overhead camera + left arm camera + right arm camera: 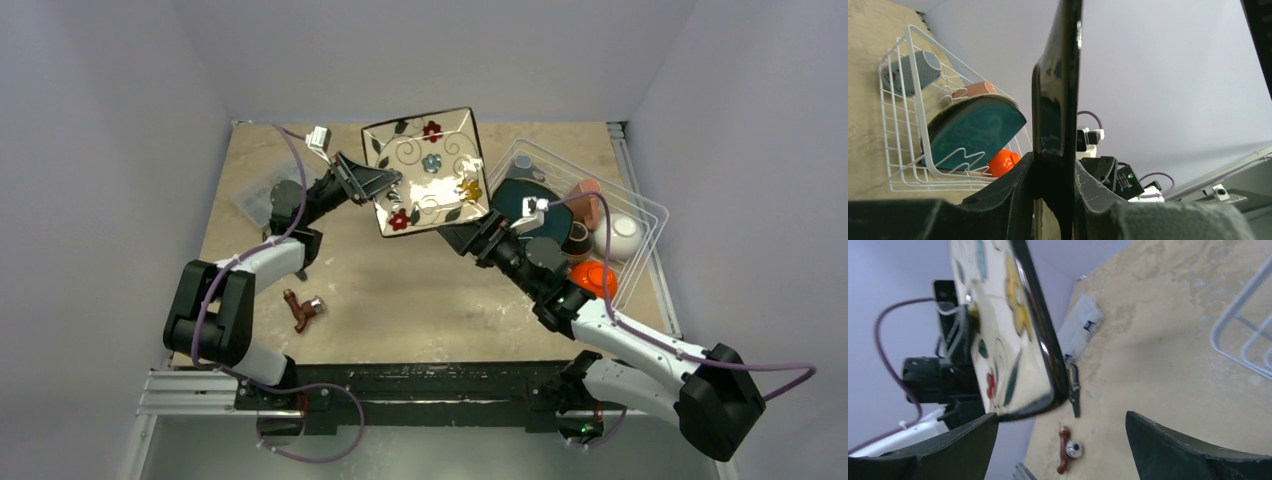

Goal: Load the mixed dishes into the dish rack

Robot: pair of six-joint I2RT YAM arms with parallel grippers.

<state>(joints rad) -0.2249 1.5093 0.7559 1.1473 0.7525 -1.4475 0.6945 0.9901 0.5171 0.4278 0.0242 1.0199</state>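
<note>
My left gripper (378, 186) is shut on the left edge of the square flower-patterned plate (428, 168) and holds it tilted in the air left of the dish rack (652, 212). In the left wrist view the plate (1057, 95) stands edge-on between the closed jaws of that gripper (1054, 175). My right gripper (466, 238) is open just below the plate's near corner. In the right wrist view the plate (998, 325) hangs ahead of the spread right gripper (1063, 442), apart from it. The rack holds the teal plate (518, 200), pale blue mug (528, 164), pink mug (590, 198), white bowl (622, 236), dark brown bowl (576, 240) and orange bowl (594, 277).
A small brown and silver fitting (303, 311) lies on the table near the left arm. The clear plastic box (252, 196) sits at the back left, partly behind that arm. Black-handled pliers (1074, 390) lie beside the box (1080, 332). Walls close in on three sides.
</note>
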